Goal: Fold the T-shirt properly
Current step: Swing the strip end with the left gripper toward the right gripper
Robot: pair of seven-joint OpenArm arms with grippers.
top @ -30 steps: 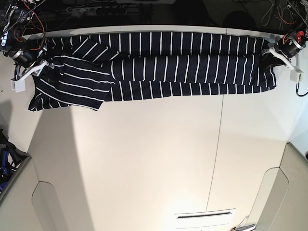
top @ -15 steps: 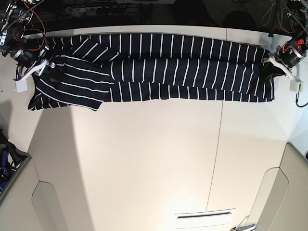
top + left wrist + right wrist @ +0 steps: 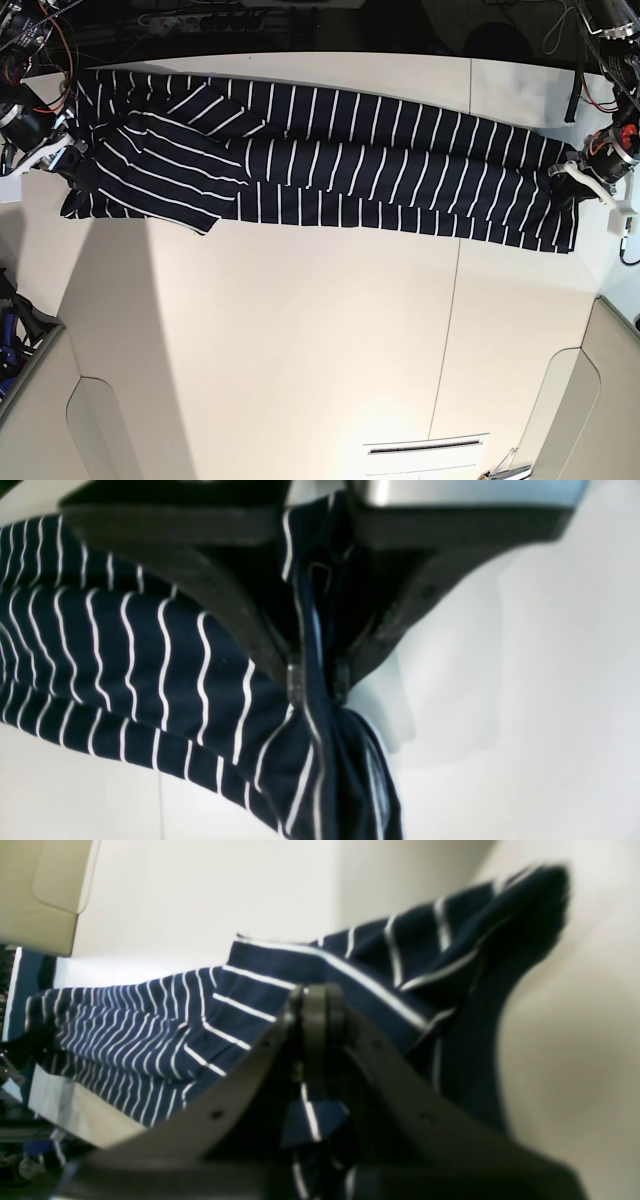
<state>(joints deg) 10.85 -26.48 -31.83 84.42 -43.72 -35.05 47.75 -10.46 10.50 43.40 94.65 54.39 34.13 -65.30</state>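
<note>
The T-shirt (image 3: 330,160), dark navy with thin white stripes, is stretched as a long folded band across the far part of the white table (image 3: 320,330). In the base view my left gripper (image 3: 568,176) holds its right end and my right gripper (image 3: 70,152) is shut empty above its left end, where a sleeve lies folded over the body. The left wrist view shows my left gripper (image 3: 317,682) shut on a bunched fold of the T-shirt (image 3: 150,670). In the right wrist view my right gripper (image 3: 320,1005) is shut above the T-shirt (image 3: 150,1035), with nothing between its jaws.
Cables and dark equipment (image 3: 200,20) line the table's far edge. Beige panels (image 3: 90,430) stand at the near left and near right corners (image 3: 590,400). A slotted white plate (image 3: 425,450) lies at the near edge.
Both grippers have moved, the left one nearer on the right, the right one farther left. The stretched shirt now slants down toward the right and its right end has come off the far edge.
</note>
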